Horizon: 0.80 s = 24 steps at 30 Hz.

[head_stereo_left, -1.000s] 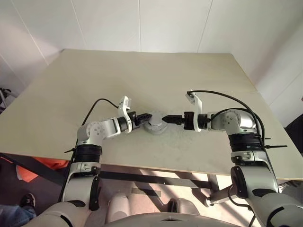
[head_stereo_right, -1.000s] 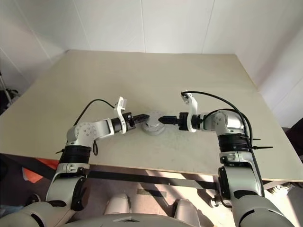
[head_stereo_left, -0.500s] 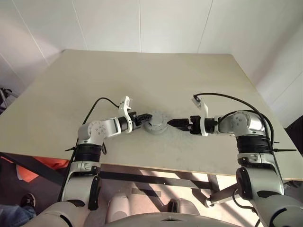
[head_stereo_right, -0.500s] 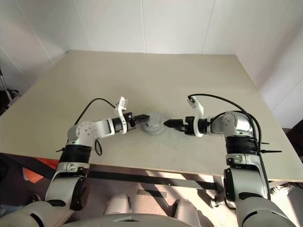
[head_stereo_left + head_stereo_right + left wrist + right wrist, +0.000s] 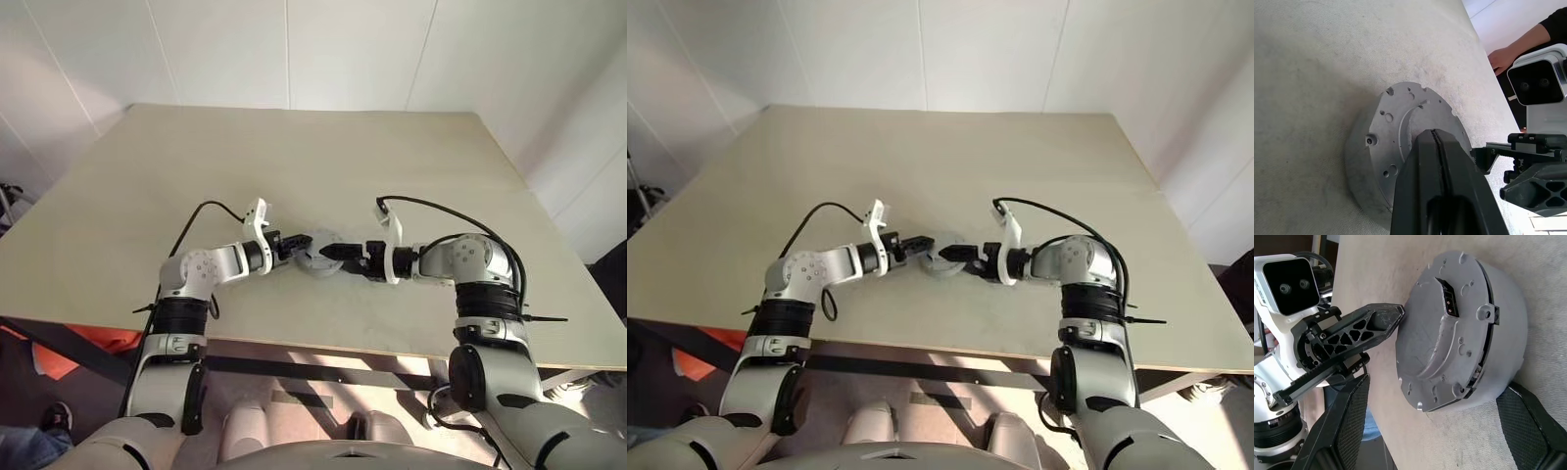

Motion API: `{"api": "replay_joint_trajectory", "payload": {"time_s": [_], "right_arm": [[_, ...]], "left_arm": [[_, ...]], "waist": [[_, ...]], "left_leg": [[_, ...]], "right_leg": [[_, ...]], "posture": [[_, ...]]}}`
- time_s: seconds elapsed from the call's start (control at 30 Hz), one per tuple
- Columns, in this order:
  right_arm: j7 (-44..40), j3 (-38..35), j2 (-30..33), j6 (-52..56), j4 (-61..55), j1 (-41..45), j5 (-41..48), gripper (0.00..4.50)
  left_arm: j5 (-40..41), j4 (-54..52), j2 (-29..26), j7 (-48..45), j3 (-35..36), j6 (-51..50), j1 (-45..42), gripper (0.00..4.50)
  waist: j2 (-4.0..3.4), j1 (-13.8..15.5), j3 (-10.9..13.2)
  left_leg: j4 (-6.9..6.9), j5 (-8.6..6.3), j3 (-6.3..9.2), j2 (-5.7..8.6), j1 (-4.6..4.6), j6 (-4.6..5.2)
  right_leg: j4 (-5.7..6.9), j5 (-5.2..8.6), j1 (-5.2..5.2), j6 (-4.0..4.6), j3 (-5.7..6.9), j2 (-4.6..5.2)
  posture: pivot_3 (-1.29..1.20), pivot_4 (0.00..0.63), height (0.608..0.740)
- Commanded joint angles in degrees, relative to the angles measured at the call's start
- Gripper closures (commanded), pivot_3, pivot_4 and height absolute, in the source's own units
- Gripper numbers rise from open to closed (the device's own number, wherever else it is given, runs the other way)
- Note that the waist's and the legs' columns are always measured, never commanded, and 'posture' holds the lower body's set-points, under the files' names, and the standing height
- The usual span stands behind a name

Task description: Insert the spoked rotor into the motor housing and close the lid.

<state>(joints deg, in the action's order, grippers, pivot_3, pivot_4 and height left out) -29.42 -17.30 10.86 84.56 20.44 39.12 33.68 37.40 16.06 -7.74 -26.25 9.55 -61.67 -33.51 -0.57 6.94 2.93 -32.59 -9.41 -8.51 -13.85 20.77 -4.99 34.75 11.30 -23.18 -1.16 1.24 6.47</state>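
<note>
Now, from the head, the motor housing [image 5: 320, 253] sits mid-desk [image 5: 323, 166] with its lid [image 5: 1442, 328] on. Left wrist: left hand [image 5: 1436, 142] pinched shut, empty, touching its left edge. Right wrist: right hand [image 5: 1437, 396] spread wide, straddling it.

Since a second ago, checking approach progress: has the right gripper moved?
Yes. The right gripper pulled away, then came back toward the motor housing, now straddling it, open.

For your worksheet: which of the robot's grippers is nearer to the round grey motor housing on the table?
Too close to call. The left gripper, fingers shut, touches the motor housing at its left edge. The right gripper, fingers open, straddles it from the right, a finger on either side.
</note>
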Motion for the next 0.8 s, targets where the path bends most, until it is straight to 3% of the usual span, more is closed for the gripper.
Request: {"api": "replay_joint_trajectory", "payload": {"time_s": [0.03,0.3,0.4,0.57,0.8], "right_arm": [[1.01,-2.22,-2.35,-1.86,0.73,3.47,1.79,0.02],[3.59,-1.68,-5.01,-5.75,4.08,4.65,0.66,0.02],[4.77,-2.34,-5.16,-7.22,5.53,5.24,0.4,0.64],[4.45,-2.38,-4.53,-6.88,5.37,5.7,1.32,2.18],[3.68,-1.41,-3.83,-7.46,4.87,5.29,1.33,2.39]], "left_arm": [[-1.26,0.62,-0.29,0.83,-0.66,-0.06,0.16,4.5],[-1.46,-0.12,-0.88,1.21,-0.44,0.03,0.95,4.5],[-1.46,-0.22,-0.97,1.28,-0.41,0.05,1.08,4.5],[-1.63,-0.15,-1.0,1.29,-0.59,0.28,1.05,4.5],[-1.95,-0.18,-0.93,1.08,-0.98,0.8,1.0,4.5]], "waist": [[0.0,0.01,0.0],[-0.01,0.02,0.0],[-0.01,-0.03,0.0],[-0.03,0.04,-0.01],[-0.03,0.22,-0.01]], "left_leg": [[0.01,0.01,0.0,0.0,0.0,-0.01],[0.18,0.01,0.0,0.0,0.01,-0.02],[0.2,0.02,0.0,0.0,0.0,-0.03],[0.2,0.03,0.0,0.01,-0.01,-0.05],[0.2,0.04,0.0,0.02,0.0,-0.06]], "right_leg": [[0.0,0.0,0.0,0.0,0.0,0.0],[-0.05,0.0,-0.04,0.01,0.03,-0.01],[-0.05,0.0,-0.05,0.01,0.02,-0.03],[-0.05,0.0,-0.05,0.0,0.02,-0.02],[-0.05,0.0,-0.03,0.0,0.02,0.0]], "posture": [[0.0,0.0,0.74],[0.0,0.0,0.74],[0.0,0.0,0.74],[0.0,0.0,0.74],[0.0,0.0,0.74]]}}
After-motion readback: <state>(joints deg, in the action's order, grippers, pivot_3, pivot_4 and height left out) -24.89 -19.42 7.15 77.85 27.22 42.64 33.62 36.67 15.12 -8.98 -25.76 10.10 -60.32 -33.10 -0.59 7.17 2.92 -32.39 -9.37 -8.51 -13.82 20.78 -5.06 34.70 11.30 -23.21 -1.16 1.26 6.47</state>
